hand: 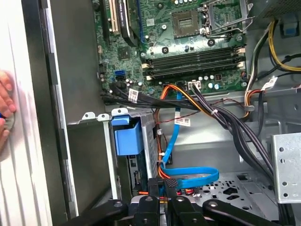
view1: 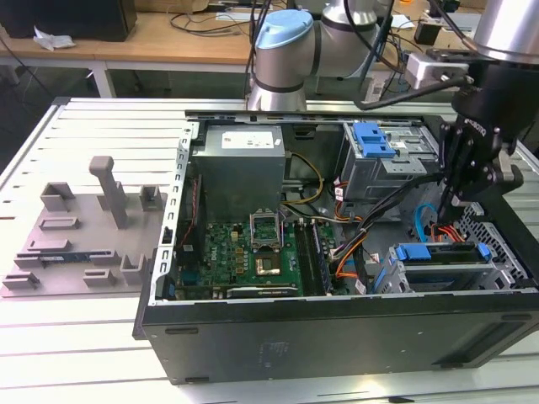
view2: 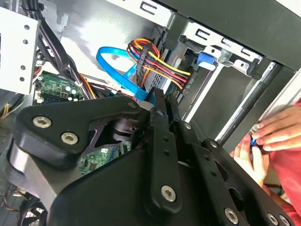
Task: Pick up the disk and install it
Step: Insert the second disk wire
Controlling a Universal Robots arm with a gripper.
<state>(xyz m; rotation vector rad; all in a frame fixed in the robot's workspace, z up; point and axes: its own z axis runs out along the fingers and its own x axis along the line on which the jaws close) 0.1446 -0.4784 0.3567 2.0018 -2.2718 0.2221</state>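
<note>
The disk (view1: 440, 263) already sits in its bay at the case's (view1: 337, 328) near right, with the gripper (view1: 455, 202) above, its jaws closed on a cable.

Exterior view looks down from afar on the open computer case (view1: 337, 328); both wrist views peer closely inside.

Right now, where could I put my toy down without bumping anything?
The bare slatted table beyond the grey fixture plate is free. Inside the computer case it is crowded: cables, motherboard, and the end effector above the disk.
</note>
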